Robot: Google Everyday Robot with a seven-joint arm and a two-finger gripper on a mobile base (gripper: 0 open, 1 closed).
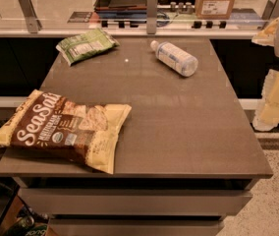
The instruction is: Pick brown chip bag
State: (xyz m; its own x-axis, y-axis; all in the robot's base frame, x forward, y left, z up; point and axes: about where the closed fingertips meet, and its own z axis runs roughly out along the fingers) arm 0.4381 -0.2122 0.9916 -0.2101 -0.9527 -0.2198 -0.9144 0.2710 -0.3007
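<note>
The brown chip bag [61,129] lies flat at the front left of the brown table [179,127]. It has a dark brown middle with white "SeaSalt" script and pale yellow ends, and its left end hangs over the table's left edge. My gripper [273,104] is a pale white and yellow shape at the right edge of the view, beyond the table's right side and far from the bag. It holds nothing that I can see.
A smaller green bag [86,45] lies at the back left of the table. A clear plastic bottle [175,57] lies on its side at the back centre. A glass railing with metal posts [152,9] runs behind the table.
</note>
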